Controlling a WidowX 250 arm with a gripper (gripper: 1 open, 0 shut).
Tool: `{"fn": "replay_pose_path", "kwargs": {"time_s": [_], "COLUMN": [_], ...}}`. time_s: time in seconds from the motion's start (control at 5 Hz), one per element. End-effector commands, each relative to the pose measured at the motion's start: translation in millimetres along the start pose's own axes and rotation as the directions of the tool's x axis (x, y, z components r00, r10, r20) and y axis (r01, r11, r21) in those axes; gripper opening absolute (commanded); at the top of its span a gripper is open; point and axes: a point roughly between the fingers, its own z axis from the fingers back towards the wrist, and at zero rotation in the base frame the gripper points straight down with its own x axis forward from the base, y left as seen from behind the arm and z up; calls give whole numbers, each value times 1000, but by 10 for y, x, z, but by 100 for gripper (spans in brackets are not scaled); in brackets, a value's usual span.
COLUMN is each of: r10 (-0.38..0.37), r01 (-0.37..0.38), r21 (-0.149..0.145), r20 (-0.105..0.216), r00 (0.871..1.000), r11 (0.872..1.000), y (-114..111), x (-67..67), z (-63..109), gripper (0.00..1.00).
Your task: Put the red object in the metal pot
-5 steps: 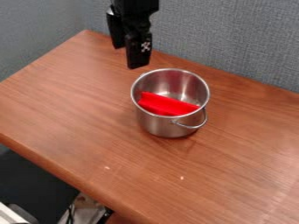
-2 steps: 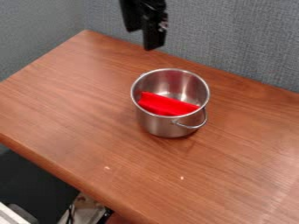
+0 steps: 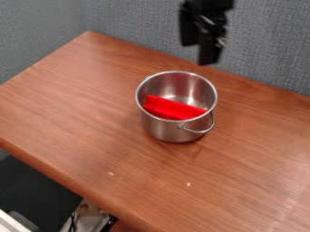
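The metal pot (image 3: 179, 106) stands upright near the middle of the wooden table (image 3: 72, 100), one loop handle facing the front. Inside it lies the red object (image 3: 169, 108), slanted across the bottom against the left wall. My gripper (image 3: 211, 53) hangs high above the table's back edge, up and to the right of the pot, well apart from it. Its dark fingers point down and stand open with nothing between them.
A grey wall (image 3: 72, 23) runs behind the table. The table's front edge (image 3: 85, 186) drops off to dark floor at the lower left.
The gripper has risen and swung to the right, from above the pot's left rear to above its right rear. Pot and red object have not moved.
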Motion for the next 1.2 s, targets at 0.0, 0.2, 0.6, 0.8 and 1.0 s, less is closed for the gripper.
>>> {"fn": "replay_pose_path", "kwargs": {"time_s": [0.0, 0.2, 0.6, 0.8, 1.0], "r10": [-56, -135, 85, 119, 144], "r01": [56, 134, -84, -117, -143], "r21": [36, 37, 24, 36, 59], "r20": [22, 1, -60, -42, -7], "r00": [998, 991, 995, 992, 990], "r11": [998, 990, 996, 992, 988], "y": [56, 75, 228, 144, 34], "x": [-130, -226, -329, -333, -328], "z": [253, 340, -45, -99, -81], "gripper": [100, 100, 100, 100, 100]}}
